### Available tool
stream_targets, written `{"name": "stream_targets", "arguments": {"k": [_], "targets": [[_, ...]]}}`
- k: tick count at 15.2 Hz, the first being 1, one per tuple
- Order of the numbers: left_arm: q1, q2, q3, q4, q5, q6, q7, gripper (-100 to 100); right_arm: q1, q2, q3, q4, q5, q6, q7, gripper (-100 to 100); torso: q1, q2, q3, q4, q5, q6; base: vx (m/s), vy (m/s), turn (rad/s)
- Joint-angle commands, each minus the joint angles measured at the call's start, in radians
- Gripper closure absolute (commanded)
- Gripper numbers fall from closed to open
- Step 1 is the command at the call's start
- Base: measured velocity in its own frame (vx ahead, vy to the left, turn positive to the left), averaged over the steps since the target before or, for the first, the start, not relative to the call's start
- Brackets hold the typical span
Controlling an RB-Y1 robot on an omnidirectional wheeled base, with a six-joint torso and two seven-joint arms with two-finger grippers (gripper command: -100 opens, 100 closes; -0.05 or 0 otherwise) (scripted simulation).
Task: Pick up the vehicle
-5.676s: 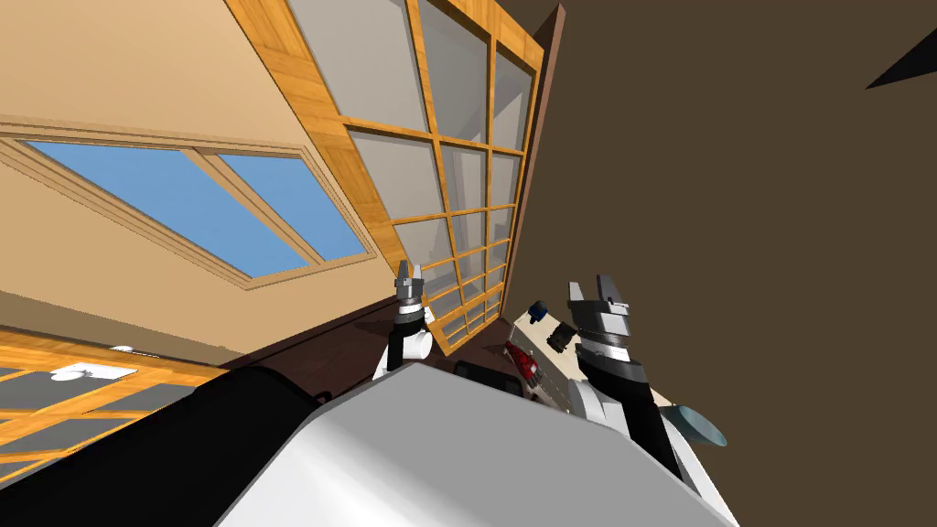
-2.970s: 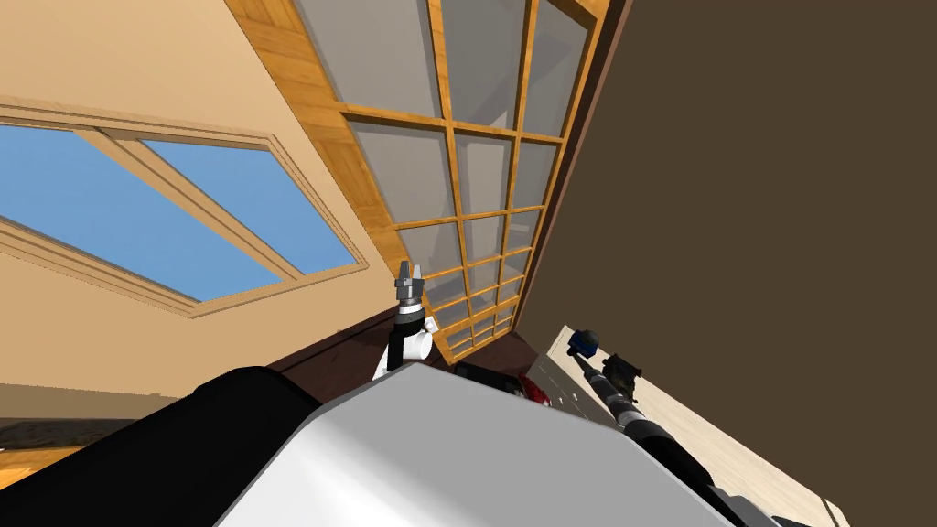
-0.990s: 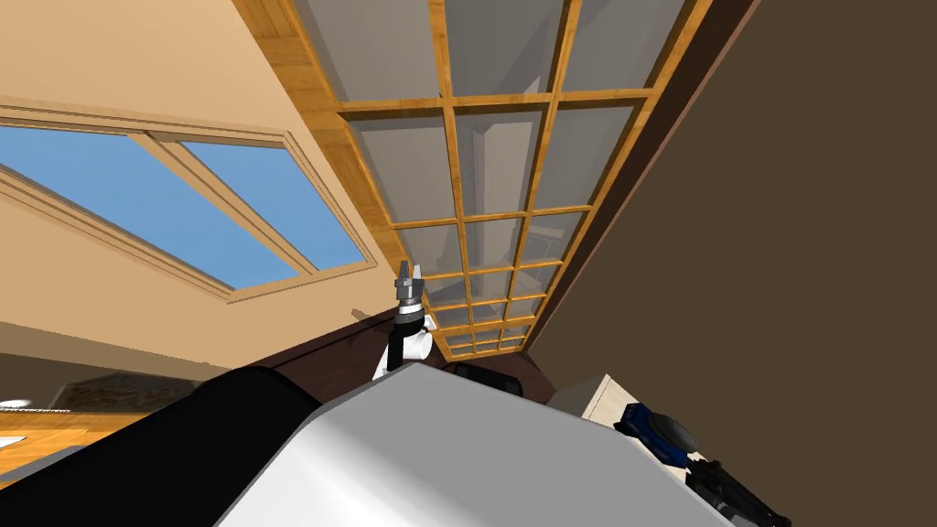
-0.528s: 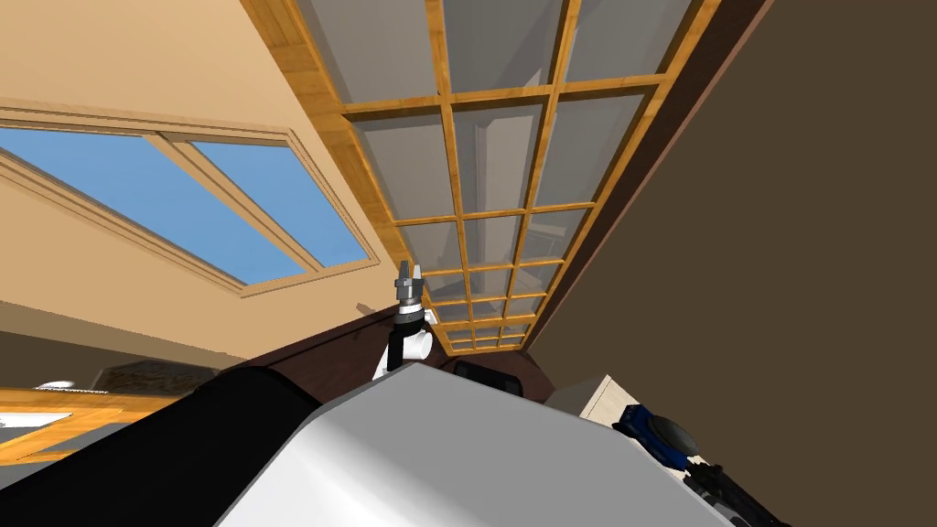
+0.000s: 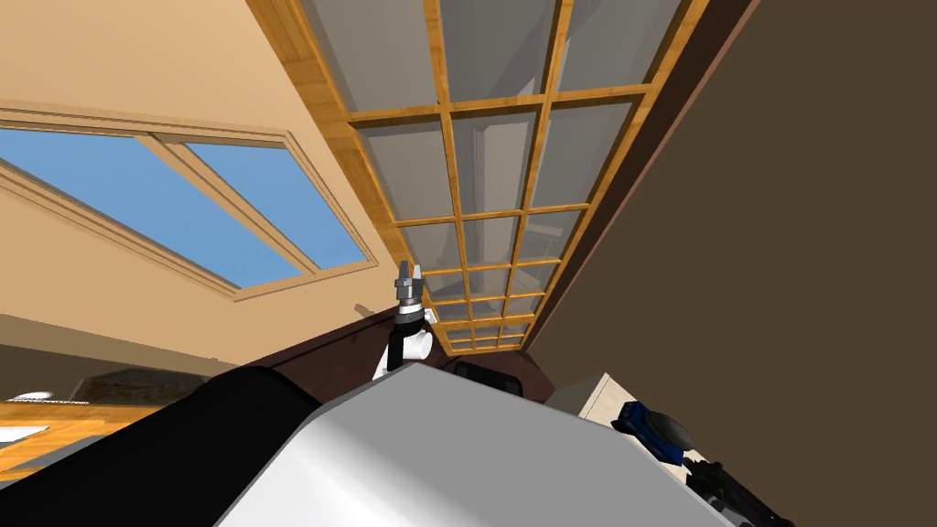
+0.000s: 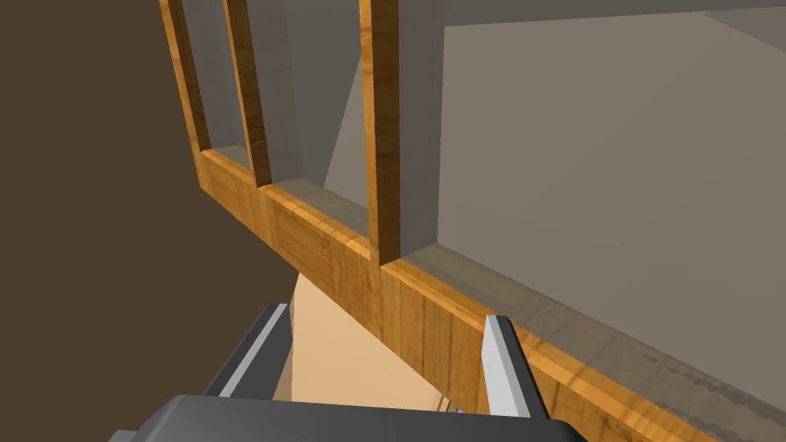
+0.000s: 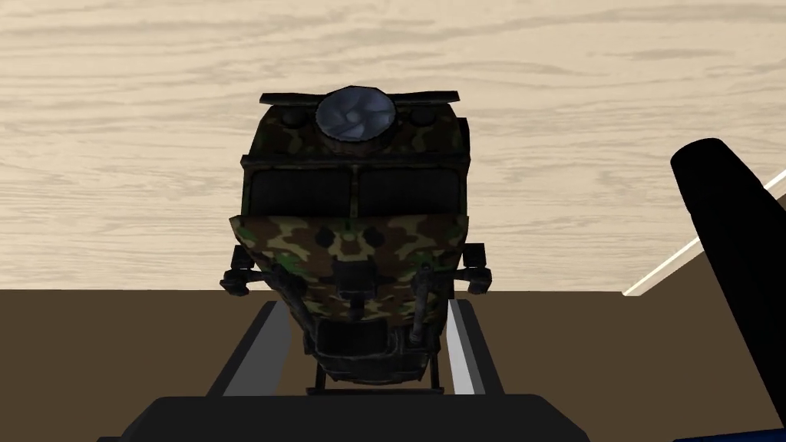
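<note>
The vehicle (image 7: 353,238) is a camouflage-painted toy with a round grey fan on its top. It sits between the fingers of my right gripper (image 7: 359,322), which is shut on its lower sides and holds it in front of a pale wood tabletop (image 7: 153,153). In the head view the vehicle (image 5: 721,483) is a dark shape at the bottom right, over the pale table (image 5: 595,403). My left gripper (image 5: 409,273) is raised in front of a wood-framed glass door, and its fingers (image 6: 503,368) stand open with nothing between them.
A blue object with a dark rounded top (image 5: 654,428) lies on the table just beyond the vehicle, and its black part (image 7: 729,253) is close beside my right gripper. A brown wall (image 5: 805,229) rises right behind the table. The glass door (image 5: 485,183) is ahead.
My view has swung and moved closer to the table. The right arm came down from above the table to the dark vehicle. In the last second almost nothing moved.
</note>
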Motion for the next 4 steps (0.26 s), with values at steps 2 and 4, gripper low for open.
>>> {"name": "stream_targets", "arguments": {"k": [2, 4], "targets": [[0.000, 0.000, 0.000, 0.000, 0.000, 0.000, 0.000, 0, 0.028, -0.034, 0.004, -0.044, -0.011, 0.012, -0.013, 100, 0.001, -0.001, 0.000, 0.000, 0.000, 0.000, 0.041, 0.022, -0.031], [0.000, 0.000, 0.000, 0.000, 0.000, 0.000, 0.000, 0, 0.025, -0.032, 0.005, -0.040, -0.011, 0.011, -0.011, 100, 0.002, 0.000, 0.000, 0.000, 0.001, 0.000, 0.024, 0.023, -0.018]]}}
